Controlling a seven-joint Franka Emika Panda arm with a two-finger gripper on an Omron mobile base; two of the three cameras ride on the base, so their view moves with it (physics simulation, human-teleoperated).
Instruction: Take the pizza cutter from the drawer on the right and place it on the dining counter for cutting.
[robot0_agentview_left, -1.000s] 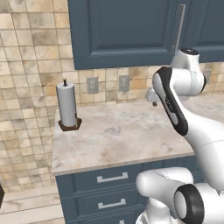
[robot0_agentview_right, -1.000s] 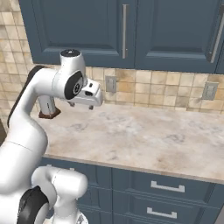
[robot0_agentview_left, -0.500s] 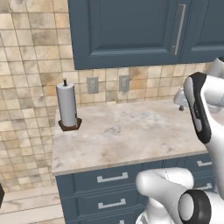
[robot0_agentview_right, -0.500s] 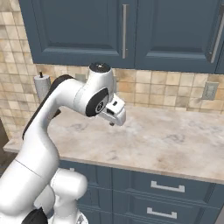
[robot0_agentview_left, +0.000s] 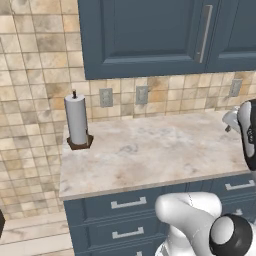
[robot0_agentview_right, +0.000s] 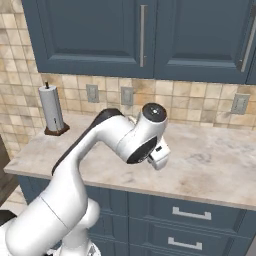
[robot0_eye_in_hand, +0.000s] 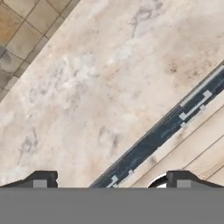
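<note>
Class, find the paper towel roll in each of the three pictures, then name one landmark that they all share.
Left base view: paper towel roll stands left of centre, against the tiled wall.
Right base view: it stands far left, at the worktop's back corner.
Hand view: not in it.
Shared landmark: the marbled worktop.

kitchen, navy cabinets (robot0_agentview_left: 145, 35), tiled backsplash (robot0_agentview_left: 35, 75), marbled worktop (robot0_agentview_left: 150, 150)

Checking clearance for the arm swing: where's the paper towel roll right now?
The paper towel roll stands upright at the worktop's back left corner, against the tiled wall, left of the two wall outlets; the right base view shows it far left too.
</note>
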